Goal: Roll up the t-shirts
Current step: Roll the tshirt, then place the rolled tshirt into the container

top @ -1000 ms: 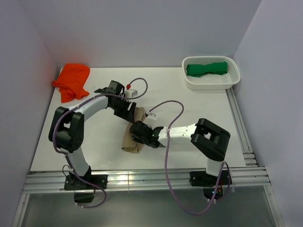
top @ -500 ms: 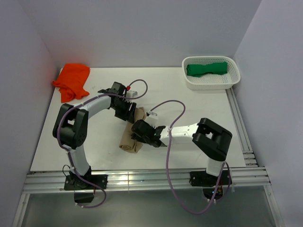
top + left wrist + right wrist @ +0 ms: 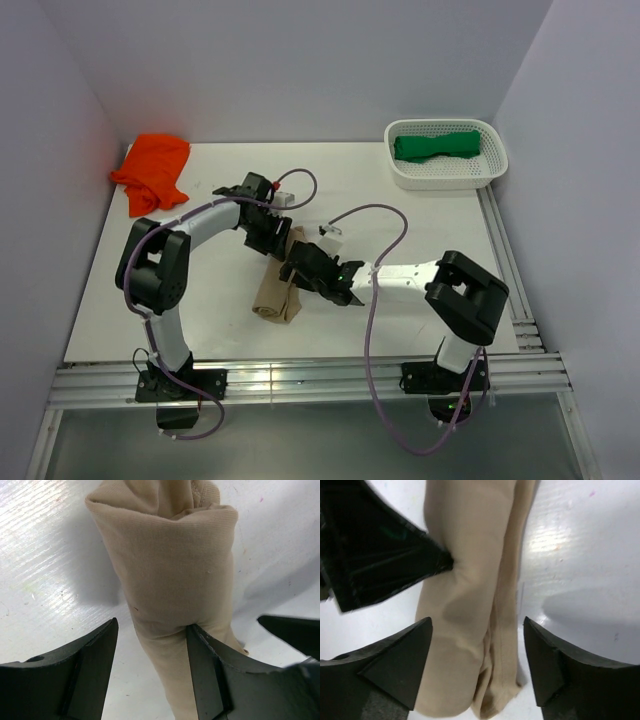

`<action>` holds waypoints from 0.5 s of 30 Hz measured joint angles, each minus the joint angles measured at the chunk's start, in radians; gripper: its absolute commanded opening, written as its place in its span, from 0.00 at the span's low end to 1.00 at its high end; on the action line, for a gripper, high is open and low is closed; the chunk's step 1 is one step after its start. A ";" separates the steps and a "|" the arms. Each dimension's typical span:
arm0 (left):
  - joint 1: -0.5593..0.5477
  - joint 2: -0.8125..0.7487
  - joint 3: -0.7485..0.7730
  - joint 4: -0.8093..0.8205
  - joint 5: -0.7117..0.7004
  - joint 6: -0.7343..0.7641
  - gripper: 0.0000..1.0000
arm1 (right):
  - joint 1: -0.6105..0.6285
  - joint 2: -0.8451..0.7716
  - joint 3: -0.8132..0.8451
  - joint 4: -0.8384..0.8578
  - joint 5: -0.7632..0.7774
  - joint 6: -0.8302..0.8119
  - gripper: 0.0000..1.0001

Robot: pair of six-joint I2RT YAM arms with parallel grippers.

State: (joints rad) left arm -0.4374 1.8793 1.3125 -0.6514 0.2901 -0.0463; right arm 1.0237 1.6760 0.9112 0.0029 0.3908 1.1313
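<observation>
A tan t-shirt [image 3: 280,292], rolled into a long bundle, lies on the white table between the two arms. My left gripper [image 3: 270,234] stands open over the roll's far end. In the left wrist view its right finger [image 3: 210,670] touches the tan roll [image 3: 170,565], and bare table shows between the cloth and the left finger. My right gripper [image 3: 306,268] is open astride the roll's middle. In the right wrist view the roll [image 3: 465,600] lies between the fingers, its edge overlapped by the left one and apart from the right. An orange t-shirt [image 3: 152,172] lies crumpled at the far left. A green t-shirt [image 3: 437,145] rests in a basket.
The white mesh basket [image 3: 492,166] stands at the far right corner of the table. Walls close in the left, back and right sides. A metal rail [image 3: 300,378] runs along the near edge. Each arm trails a purple cable [image 3: 372,330].
My right gripper has opened off the tan roll and shifted a little up and right as its arm stretched out. The left gripper has barely moved.
</observation>
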 measured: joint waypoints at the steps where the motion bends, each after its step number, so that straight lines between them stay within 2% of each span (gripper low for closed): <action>1: -0.002 0.001 0.002 -0.002 -0.002 0.000 0.62 | -0.010 0.006 -0.003 0.011 -0.003 -0.005 0.83; 8: -0.006 0.016 0.025 -0.025 -0.008 0.000 0.63 | -0.069 0.067 -0.023 0.163 -0.062 -0.076 0.85; 15: -0.007 0.030 0.041 -0.042 -0.010 0.001 0.62 | -0.078 0.129 0.004 0.190 -0.091 -0.089 0.84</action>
State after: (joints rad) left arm -0.4442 1.9095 1.3533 -0.6930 0.2806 -0.0452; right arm 0.9459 1.8053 0.9154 0.1925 0.3000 1.0420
